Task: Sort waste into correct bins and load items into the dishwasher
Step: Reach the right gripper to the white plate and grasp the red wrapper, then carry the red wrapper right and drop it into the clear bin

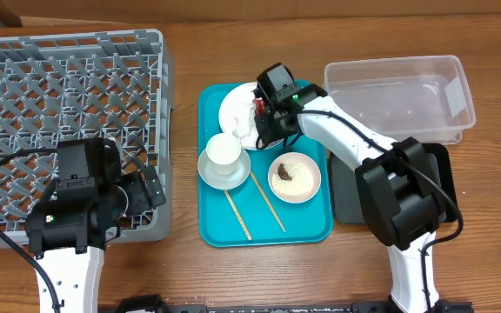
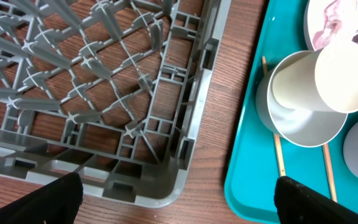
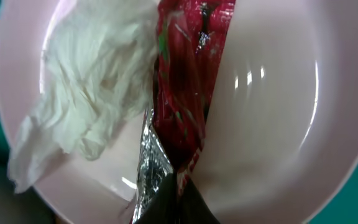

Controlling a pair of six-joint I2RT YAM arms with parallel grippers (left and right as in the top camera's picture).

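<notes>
Large square grey plastic lattice dish rack point(image 1: 68, 96) is placed far left on the wooden desk point(image 1: 190, 278). Left fingers point(image 1: 152, 187) are held spread wide at the rack's near right corner. On the teal serving tray point(image 1: 307, 222), a small white cup point(image 1: 224, 149) is seated in a grey-white bowl point(image 1: 220, 181). Crumpled red plastic wrapper point(image 3: 185, 81) is laid across the large white plate point(image 3: 278, 124), one end pinched by the right fingers point(image 3: 176, 202). Clear rectangular plastic tub point(image 1: 398, 96) is set far right.
</notes>
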